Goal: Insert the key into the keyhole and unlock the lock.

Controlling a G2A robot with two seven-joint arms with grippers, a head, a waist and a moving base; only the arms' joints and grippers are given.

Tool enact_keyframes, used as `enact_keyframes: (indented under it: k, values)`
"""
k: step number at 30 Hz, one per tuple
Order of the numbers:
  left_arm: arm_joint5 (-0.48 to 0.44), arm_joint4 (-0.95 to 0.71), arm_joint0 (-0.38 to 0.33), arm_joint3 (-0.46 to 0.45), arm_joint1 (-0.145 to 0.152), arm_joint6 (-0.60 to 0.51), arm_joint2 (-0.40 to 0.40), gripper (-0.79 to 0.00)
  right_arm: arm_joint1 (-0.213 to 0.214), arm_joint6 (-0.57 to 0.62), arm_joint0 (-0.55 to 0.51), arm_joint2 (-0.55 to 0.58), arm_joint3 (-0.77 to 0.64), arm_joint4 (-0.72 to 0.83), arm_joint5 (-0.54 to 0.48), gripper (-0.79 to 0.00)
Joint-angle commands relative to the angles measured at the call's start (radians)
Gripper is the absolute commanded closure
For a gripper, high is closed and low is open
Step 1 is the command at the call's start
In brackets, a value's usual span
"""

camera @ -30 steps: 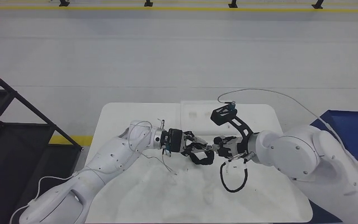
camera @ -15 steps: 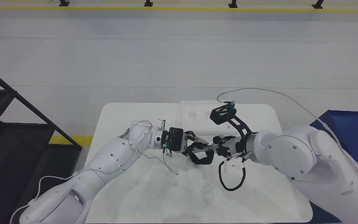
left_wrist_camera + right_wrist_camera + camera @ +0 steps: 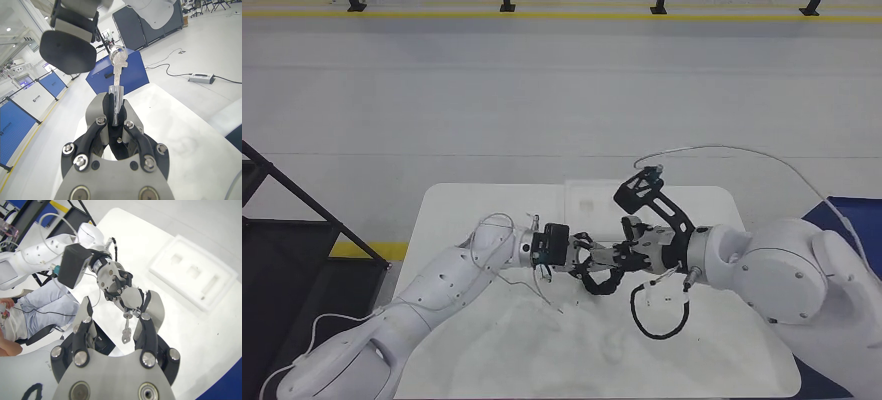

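The left tool (image 3: 113, 101) is clamped on the lock (image 3: 116, 96). Its two fingers press against the sides of the lock's chrome cylinder, which sticks out past the fingertips. The key (image 3: 119, 60) sits in the keyhole (image 3: 115, 86) at the cylinder's end face — blade partly in, flat silver head out in the open. A key ring (image 3: 114, 47) is threaded through the head. Lock and key are held up off the white tabletop (image 3: 472, 215), above its middle, between the two arms.

The right tool (image 3: 117, 296) is spread apart and holds nothing. In the right wrist view the key's head lies between its two fingers (image 3: 151, 306) and touches neither. One finger is just beside the chrome cylinder; the other stands well off on the opposite side. In the left wrist view one black pad (image 3: 67, 54) of the right tool hangs near the key's head, apart from it.

From above, the two tools meet nose to nose — the left coming from the robot's left side, the right from its right. A black loop (image 3: 597, 284) hangs under the left tool; whether it belongs to the lock cannot be told.

A white foam tray (image 3: 594, 196) with shallow recesses lies on the far part of the tabletop, beyond the tools.
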Motion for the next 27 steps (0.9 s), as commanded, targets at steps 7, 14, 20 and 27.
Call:
enact_keyframes:
  k: [7, 14, 20, 27]
  values:
    - [-0.19, -0.25, -0.012, 0.001, 0.022, -0.19, -0.017, 0.0, 0.029, 0.032, -0.09, 0.115, -0.01, 0.0, -0.276, -0.785]
    - [-0.246, -0.362, -0.053, -0.002, 0.052, -0.265, 0.041, 0.0, 0.048, -0.009, -0.202, 0.193, 0.004, -0.055, -0.355, -0.785]
    - [-0.246, -0.512, -0.109, -0.013, 0.08, -0.353, 0.123, 0.0, 0.048, -0.017, -0.207, 0.197, 0.009, -0.056, -0.355, -0.785]
    - [-0.246, -0.751, -0.176, -0.037, 0.094, -0.546, 0.209, 0.0, 0.047, -0.047, -0.221, 0.194, 0.013, -0.042, -0.377, -0.785]
